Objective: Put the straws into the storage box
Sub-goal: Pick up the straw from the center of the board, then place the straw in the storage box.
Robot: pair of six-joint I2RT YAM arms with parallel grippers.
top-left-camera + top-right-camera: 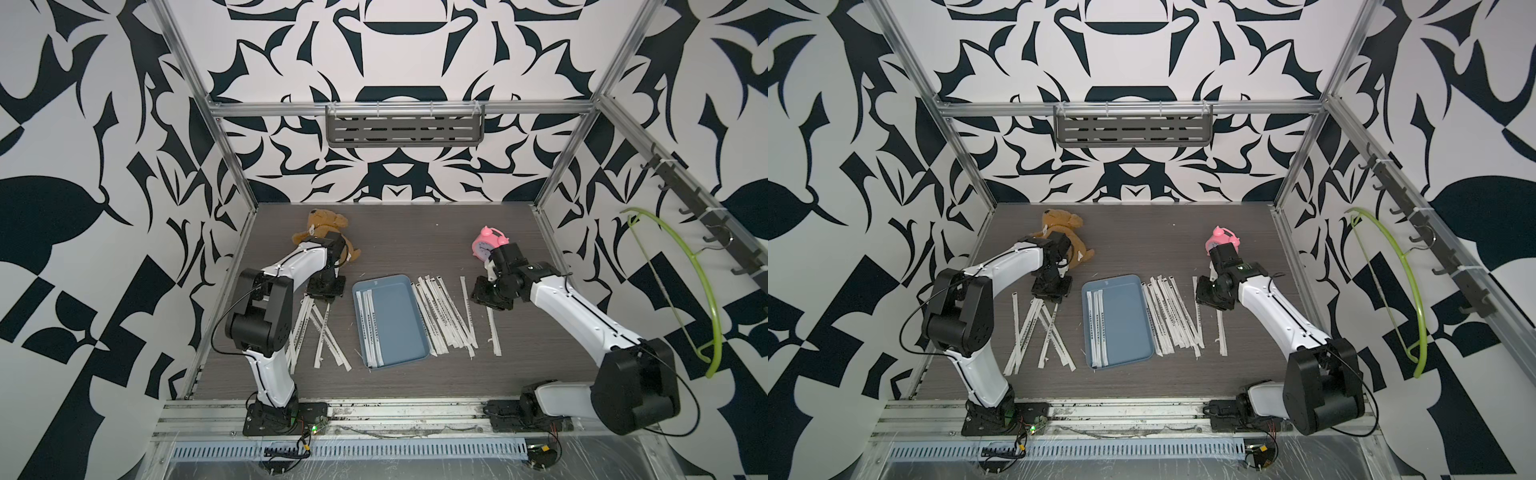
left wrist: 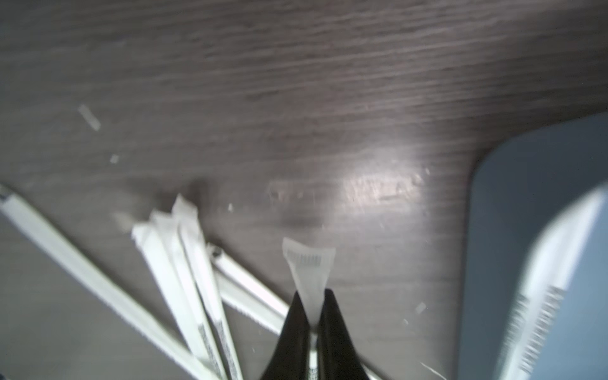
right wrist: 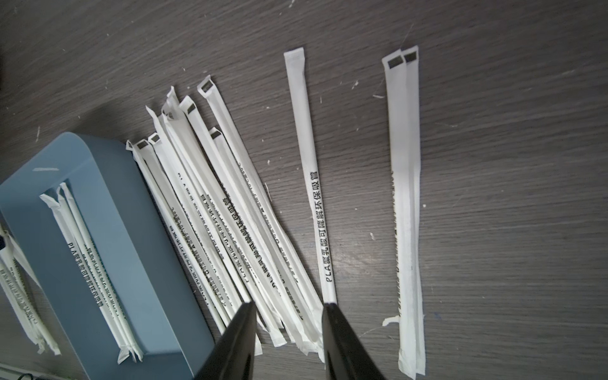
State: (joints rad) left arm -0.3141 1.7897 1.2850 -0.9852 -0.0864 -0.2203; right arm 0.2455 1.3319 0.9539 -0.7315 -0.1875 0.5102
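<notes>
The right wrist view is giving the print on a lone straw [image 3: 316, 210] plainly, "PLA聚乳酸可降解环保吸管", which both top views are reducing to dark specks. The right gripper [image 3: 289, 306] is hanging there with jaws partly apart, gripping nothing, above the straws [image 1: 440, 316] fanned just beside the storage box [image 1: 403, 316], where a few more straws [image 3: 88, 263] are lying along one long wall. The blurred left wrist view is showing the left gripper [image 2: 312, 296] pinching shut on what seems the flat wrapper end of another straw [image 2: 309, 266], a grip the top views are hiding beneath the wrist.
</notes>
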